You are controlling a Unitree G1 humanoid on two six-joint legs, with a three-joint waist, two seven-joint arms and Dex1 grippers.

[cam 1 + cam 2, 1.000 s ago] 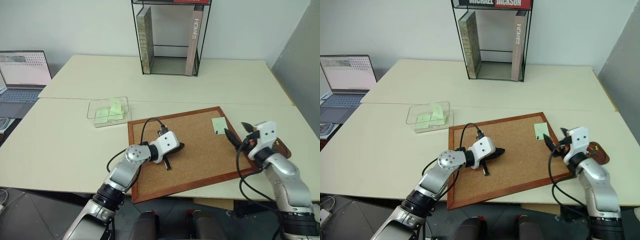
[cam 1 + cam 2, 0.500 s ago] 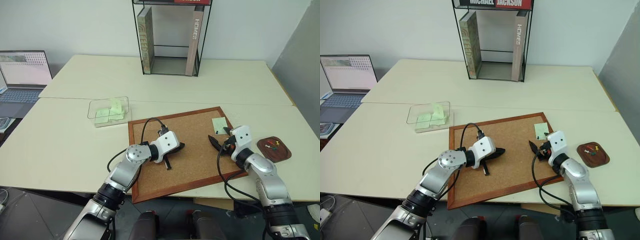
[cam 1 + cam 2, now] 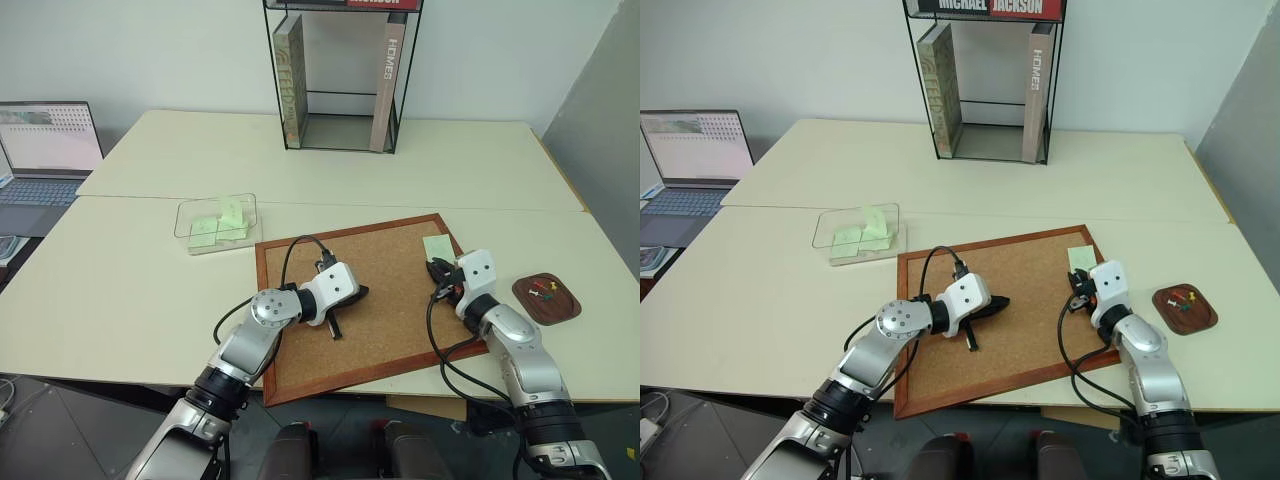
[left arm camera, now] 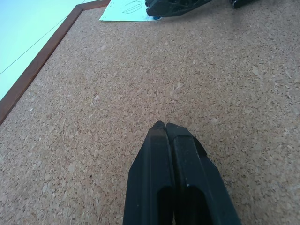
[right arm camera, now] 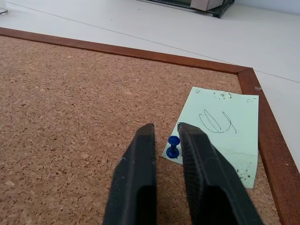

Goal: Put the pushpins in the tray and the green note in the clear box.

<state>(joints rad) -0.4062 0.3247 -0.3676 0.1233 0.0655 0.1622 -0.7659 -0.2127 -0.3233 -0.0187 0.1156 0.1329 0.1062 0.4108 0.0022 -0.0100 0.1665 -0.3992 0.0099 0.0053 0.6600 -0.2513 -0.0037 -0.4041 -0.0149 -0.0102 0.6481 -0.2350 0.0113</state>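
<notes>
Right wrist view: my right gripper (image 5: 165, 129) has its fingers drawn in to a narrow slot, and the blue pushpin (image 5: 173, 147) sits in that slot, just behind the tips. It doesn't look pinched yet, and I can't confirm that the pads are touching it. The pin stands upright in the near corner of the green note (image 5: 220, 126), and the note lies flat on the cork board (image 5: 70, 108), just ahead and to the right of my fingertips, tucked into the board's corner.

Delta vs. a second ago: my right fingers were spread wide then, and the hand hung over the board's right edge, partly covering the tray. The hand is now in over the board at the note with its fingers closed down.

The tray (image 3: 560, 310) is off the board to the right of my right hand, near it but not touching. It is fully uncovered, with a few pushpins (image 3: 545, 290) lying in it.

My left gripper (image 4: 161, 126) is unchanged, with fingers pressed together, nothing between them, and tips low over bare cork mid-board. I can't tell if they touch the surface.

The clear box (image 3: 185, 215) is beyond my left hand and off to its left, just past the board's far left corner, with green paper already in it.
</notes>
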